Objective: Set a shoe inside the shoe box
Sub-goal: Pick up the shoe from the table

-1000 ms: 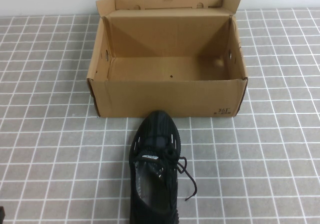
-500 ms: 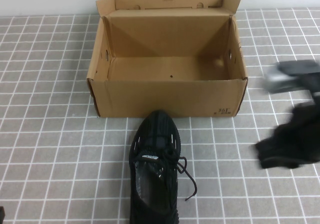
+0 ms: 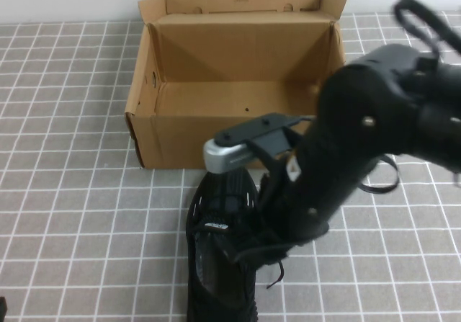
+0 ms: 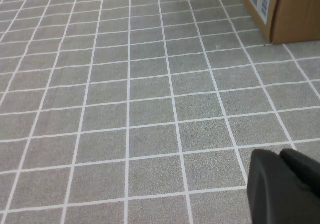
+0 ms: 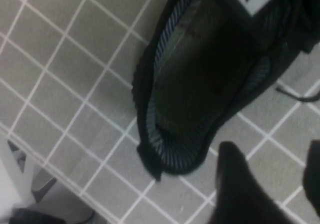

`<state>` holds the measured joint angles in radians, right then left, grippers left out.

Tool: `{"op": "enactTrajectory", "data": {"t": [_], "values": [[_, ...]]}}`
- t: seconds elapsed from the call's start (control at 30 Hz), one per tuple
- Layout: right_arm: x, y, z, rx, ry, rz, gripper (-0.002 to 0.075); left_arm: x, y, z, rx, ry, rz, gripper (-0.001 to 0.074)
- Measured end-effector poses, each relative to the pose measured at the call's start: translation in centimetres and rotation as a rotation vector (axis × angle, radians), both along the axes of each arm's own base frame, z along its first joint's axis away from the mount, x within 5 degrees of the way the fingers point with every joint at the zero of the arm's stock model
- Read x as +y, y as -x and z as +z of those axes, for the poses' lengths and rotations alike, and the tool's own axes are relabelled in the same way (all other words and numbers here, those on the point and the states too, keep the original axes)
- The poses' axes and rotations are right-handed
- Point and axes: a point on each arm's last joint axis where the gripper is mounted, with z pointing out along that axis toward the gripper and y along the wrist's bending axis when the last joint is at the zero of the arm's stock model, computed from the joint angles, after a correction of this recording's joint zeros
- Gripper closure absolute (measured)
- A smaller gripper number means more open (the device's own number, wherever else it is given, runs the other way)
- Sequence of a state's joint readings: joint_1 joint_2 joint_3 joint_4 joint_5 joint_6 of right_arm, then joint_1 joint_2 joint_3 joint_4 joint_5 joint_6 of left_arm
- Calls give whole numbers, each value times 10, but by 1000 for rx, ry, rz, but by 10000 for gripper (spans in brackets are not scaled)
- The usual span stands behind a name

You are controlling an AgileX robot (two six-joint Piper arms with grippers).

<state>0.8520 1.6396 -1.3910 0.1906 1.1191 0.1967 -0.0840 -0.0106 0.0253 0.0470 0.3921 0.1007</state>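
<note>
The black knit shoe (image 3: 216,217) lies on the tiled table with its toe touching the front wall of the brown cardboard shoe box (image 3: 238,138), whose lid flap stands open at the back. My right arm (image 3: 360,156) reaches across from the right and covers the shoe's right side. In the right wrist view the shoe's mouth (image 5: 200,73) faces up, and my right gripper (image 5: 272,154) hangs open over bare tile just beside the heel, holding nothing. My left gripper (image 4: 277,156) is shut and empty, low over the tiles left of the box corner (image 4: 290,8).
Grey tiles with white grout cover the table (image 3: 72,192). The shoe's loose lace (image 3: 277,275) trails to its right. A table edge and a metal leg (image 5: 20,169) show behind the heel in the right wrist view.
My right arm swung in from the right edge to above the shoe, and its jaws have opened. Shoe, box and left gripper have stayed put.
</note>
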Motion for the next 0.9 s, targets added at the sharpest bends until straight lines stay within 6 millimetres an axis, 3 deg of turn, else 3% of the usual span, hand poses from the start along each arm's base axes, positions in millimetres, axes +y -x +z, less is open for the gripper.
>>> {"op": "enactTrajectory", "data": {"t": [0.1, 0.33, 0.57, 0.77, 0.9], "values": [[8, -8, -5, -12, 12, 32, 405, 0, 0, 0, 0, 0, 0, 735], [17, -16, -10, -97, 23, 261, 375, 0, 0, 0, 0, 0, 0, 735], [20, -19, -10, -130, 9, 279, 309, 0, 0, 0, 0, 0, 0, 735], [22, -22, -10, -278, 8, 573, 210, 0, 0, 0, 0, 0, 0, 735], [26, -26, -8, -401, -5, 726, 193, 0, 0, 0, 0, 0, 0, 735]]}}
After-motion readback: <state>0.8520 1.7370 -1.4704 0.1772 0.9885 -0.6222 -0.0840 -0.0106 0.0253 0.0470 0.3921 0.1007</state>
